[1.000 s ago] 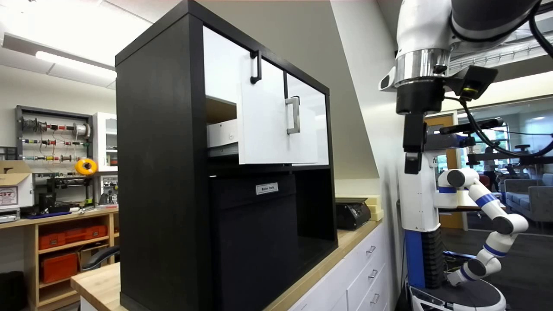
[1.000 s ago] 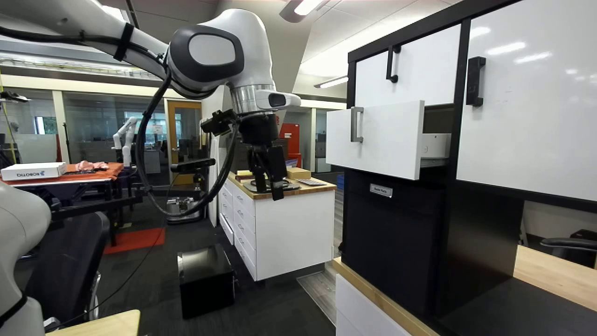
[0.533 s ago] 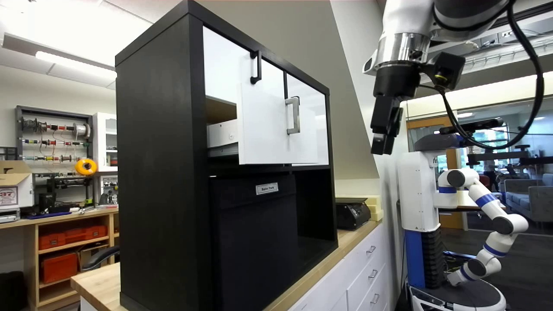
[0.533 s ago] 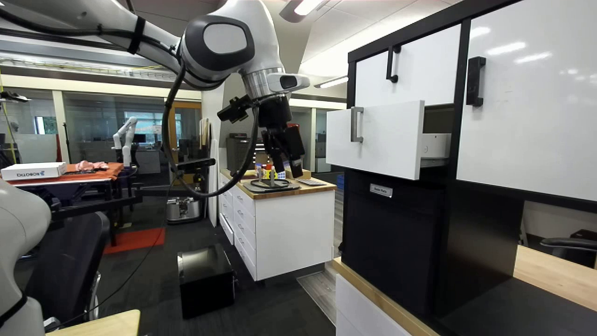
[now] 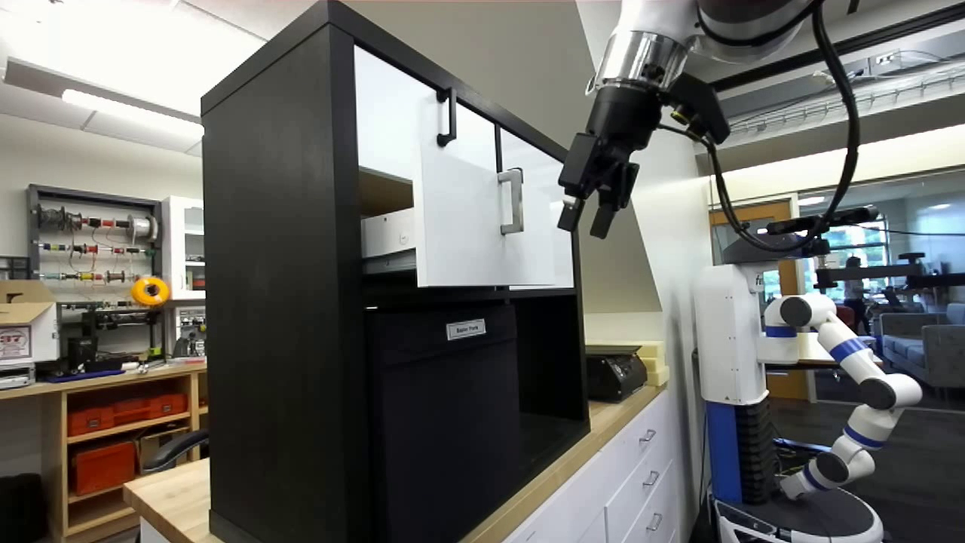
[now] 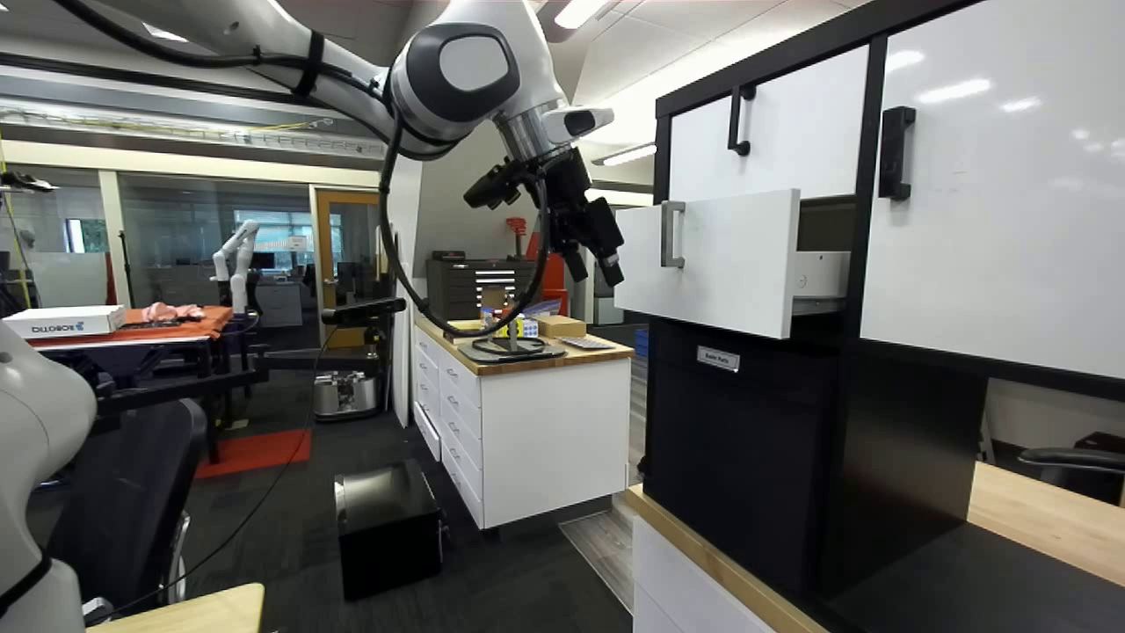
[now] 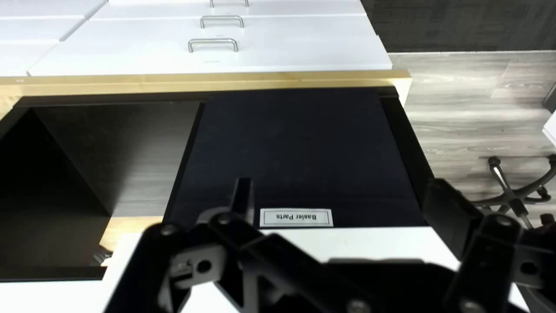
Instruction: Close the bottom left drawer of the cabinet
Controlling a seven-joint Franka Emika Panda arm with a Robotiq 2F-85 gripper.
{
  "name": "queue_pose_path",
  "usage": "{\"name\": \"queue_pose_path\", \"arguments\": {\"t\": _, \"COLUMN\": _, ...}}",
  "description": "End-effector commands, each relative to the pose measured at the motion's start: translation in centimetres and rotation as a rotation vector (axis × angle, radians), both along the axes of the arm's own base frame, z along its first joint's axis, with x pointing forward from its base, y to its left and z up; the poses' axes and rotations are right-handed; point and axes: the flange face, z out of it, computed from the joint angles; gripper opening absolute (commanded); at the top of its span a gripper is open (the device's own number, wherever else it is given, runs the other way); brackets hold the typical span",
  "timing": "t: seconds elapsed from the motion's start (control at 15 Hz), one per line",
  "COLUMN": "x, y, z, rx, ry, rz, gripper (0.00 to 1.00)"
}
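The lower left white drawer (image 5: pixel 464 245) of the black cabinet (image 5: pixel 271 302) stands pulled out. Its white front also shows in an exterior view (image 6: pixel 729 272); a vertical grey handle (image 6: pixel 665 236) is on it. Its white side (image 5: pixel 388 234) and the dark gap behind the front are visible. In the wrist view the white front (image 7: pixel 347 243) lies along the bottom, partly covered by the gripper. My gripper (image 5: pixel 586 219) is in front of the drawer, tilted towards it, apart from it. It is open and empty, fingers spread wide in the wrist view (image 7: pixel 345 204).
A closed white front with a black handle (image 6: pixel 733 123) is above the drawer. Below it is a black front with a white label (image 7: pixel 296 218). An open black compartment (image 5: pixel 550 362) is beside that. The cabinet stands on a wooden counter (image 7: pixel 204 82) over white drawers.
My gripper has moved towards the cabinet and up, and has tilted so its fingers point more at the drawer front. The drawer and cabinet have not moved.
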Motion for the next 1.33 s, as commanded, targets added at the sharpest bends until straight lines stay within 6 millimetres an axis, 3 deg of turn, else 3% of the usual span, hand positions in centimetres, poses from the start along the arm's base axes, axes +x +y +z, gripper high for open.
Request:
{"name": "queue_pose_path", "arguments": {"t": 0.0, "x": 2.5, "y": 0.1, "z": 1.6, "rx": -0.003, "ry": -0.101, "rz": -0.037, "gripper": 1.0}}
{"name": "queue_pose_path", "arguments": {"t": 0.4, "x": 5.2, "y": -0.4, "z": 3.7, "rx": -0.023, "ry": -0.24, "rz": -0.065, "gripper": 1.0}}
{"name": "queue_pose_path", "arguments": {"t": 0.67, "x": 6.6, "y": -0.7, "z": 3.9, "rx": -0.04, "ry": -0.273, "rz": -0.066, "gripper": 1.0}}
{"name": "queue_pose_path", "arguments": {"t": 0.73, "x": 6.9, "y": -0.7, "z": 3.7, "rx": -0.038, "ry": -0.271, "rz": -0.061, "gripper": 0.75}}
{"name": "queue_pose_path", "arguments": {"t": 0.87, "x": 7.2, "y": -0.5, "z": 3.2, "rx": -0.033, "ry": -0.256, "rz": -0.061, "gripper": 0.68}}
{"name": "queue_pose_path", "arguments": {"t": 1.27, "x": 6.9, "y": -0.7, "z": 3.0, "rx": -0.037, "ry": -0.26, "rz": -0.054, "gripper": 0.27}}
